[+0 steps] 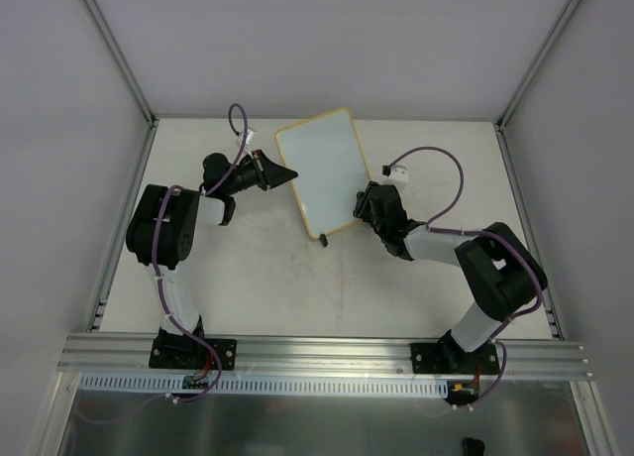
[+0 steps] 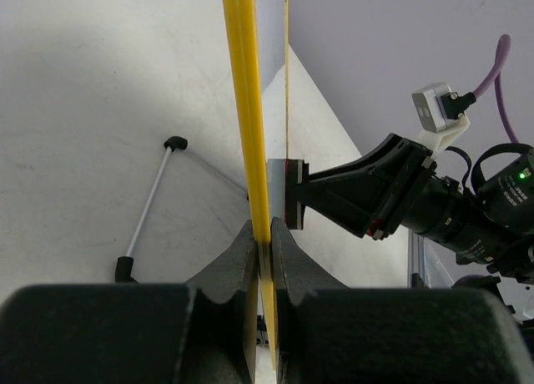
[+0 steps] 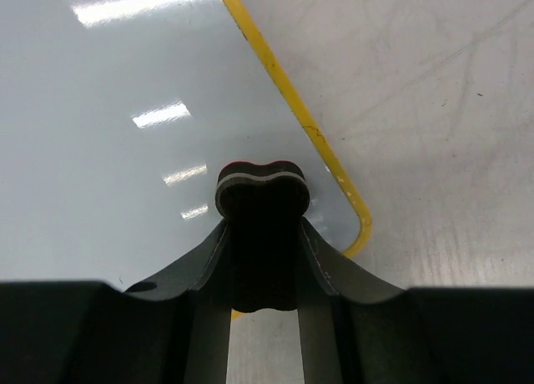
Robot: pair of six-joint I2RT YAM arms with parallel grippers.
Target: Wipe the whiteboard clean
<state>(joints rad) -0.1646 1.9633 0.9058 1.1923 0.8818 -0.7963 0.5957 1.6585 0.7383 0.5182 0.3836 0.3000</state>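
Note:
The whiteboard [image 1: 325, 171], white with a thin yellow frame, stands tilted on the table. My left gripper [image 1: 285, 173] is shut on its left edge; in the left wrist view the yellow frame [image 2: 247, 125] runs up from between the fingers [image 2: 242, 259]. My right gripper [image 1: 365, 204] is shut on a small black eraser [image 3: 263, 192], pressed against the white face [image 3: 125, 108] near the rounded yellow corner [image 3: 360, 225]. From the left wrist the eraser [image 2: 285, 192] shows against the board's far side. No marks show on the visible face.
A black clip foot [image 1: 323, 240] sticks out under the board's near corner. A thin white rod with black ends [image 2: 150, 202] lies on the table behind the board. Grey walls and aluminium posts enclose the table; a rail [image 1: 327, 352] runs along the near edge.

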